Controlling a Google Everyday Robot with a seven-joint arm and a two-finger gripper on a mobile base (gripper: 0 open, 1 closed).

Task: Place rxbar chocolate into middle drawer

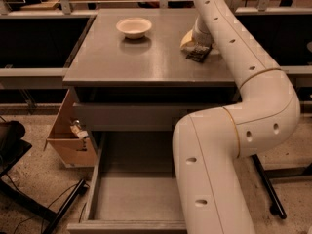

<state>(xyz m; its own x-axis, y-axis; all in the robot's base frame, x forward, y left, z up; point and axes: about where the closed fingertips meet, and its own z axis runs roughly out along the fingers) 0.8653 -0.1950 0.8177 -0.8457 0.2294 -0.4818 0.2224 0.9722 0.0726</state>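
Arm: the big white arm (243, 111) rises from the lower right, bends at the cabinet's right side and reaches in over the top.
Gripper: the gripper (191, 42) is down low at the right rear of the grey cabinet top (146, 65), right over the bar.
Claw state: it is still mostly spread and is closing, but from where I stand I cannot tell whether it touches the wrapper at all.
Bar: the rxbar chocolate (199, 54) lies flat on the cabinet top, a dark wrapper with a bit of pale print, partly tucked under the wrist.
Bowl: a white bowl (133, 27) sits upright towards the back left of the same top, well apart from the bar.
Drawer: the middle drawer (139, 199) is pulled out wide below, with its grey floor showing and its right part hidden behind the arm.
Above it: a plain grey drawer front (122, 116) is shut, just under the top.
Floor side: an open cardboard box (66, 138) stands to the left of the cabinet, just beside the open drawer's left wall.
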